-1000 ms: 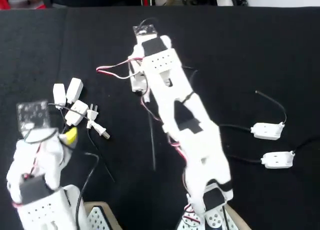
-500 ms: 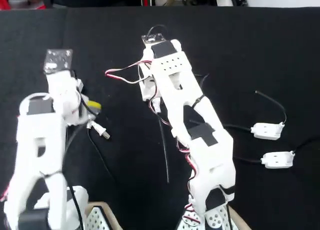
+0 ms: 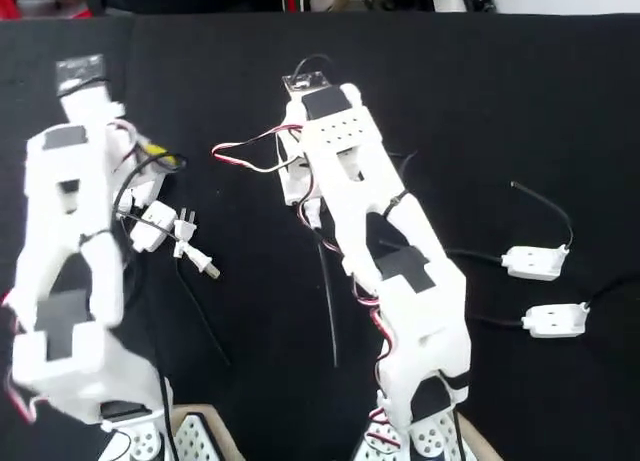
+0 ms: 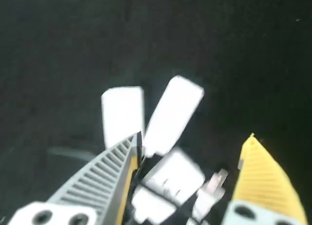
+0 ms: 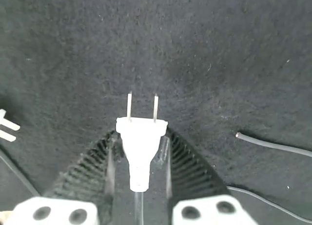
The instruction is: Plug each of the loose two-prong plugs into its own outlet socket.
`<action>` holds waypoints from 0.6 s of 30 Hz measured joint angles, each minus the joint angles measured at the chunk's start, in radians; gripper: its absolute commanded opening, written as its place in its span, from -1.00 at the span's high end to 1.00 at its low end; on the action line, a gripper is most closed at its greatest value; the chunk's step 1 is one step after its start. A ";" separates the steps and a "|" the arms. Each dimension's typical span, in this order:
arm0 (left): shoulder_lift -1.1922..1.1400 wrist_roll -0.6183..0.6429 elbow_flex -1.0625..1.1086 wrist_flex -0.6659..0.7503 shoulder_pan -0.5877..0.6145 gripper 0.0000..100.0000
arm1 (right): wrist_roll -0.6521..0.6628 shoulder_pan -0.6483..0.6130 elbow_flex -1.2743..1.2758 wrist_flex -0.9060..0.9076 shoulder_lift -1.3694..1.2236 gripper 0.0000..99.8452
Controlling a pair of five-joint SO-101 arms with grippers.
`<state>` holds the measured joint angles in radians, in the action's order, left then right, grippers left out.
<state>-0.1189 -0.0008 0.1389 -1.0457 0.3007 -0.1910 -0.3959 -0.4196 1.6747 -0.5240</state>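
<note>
We judge the task partly done, with plugs seated in two sockets on the black surface.

- **Right pincer**: clamped on one plug, prongs free.
- **Left pincer**: fingers apart above white blocks at 9 o'clock.
- **Two sockets**: at 3 o'clock, seemingly occupied.
- **Loose plugs**: beside the blocks.

The left arm stands stretched from the near-left corner toward the far left, its tool spread wide. The right arm extends from near centre farther out, its tool clamped on a plug.
</note>
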 measured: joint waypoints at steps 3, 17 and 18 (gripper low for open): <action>-0.138 -0.011 -0.115 0.003 -0.012 0.36 | 0.000 0.000 0.000 0.000 0.000 0.98; -0.601 -0.181 -0.677 -0.348 -0.018 0.88 | 0.000 0.000 0.000 0.000 0.000 0.98; -0.612 -0.195 -0.703 -0.376 -0.018 0.93 | 0.000 0.000 0.000 0.000 0.000 0.98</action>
<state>-0.7311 -0.1956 -0.5639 -1.4216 0.2823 -0.1910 -0.3959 -0.4196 1.6747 -0.5240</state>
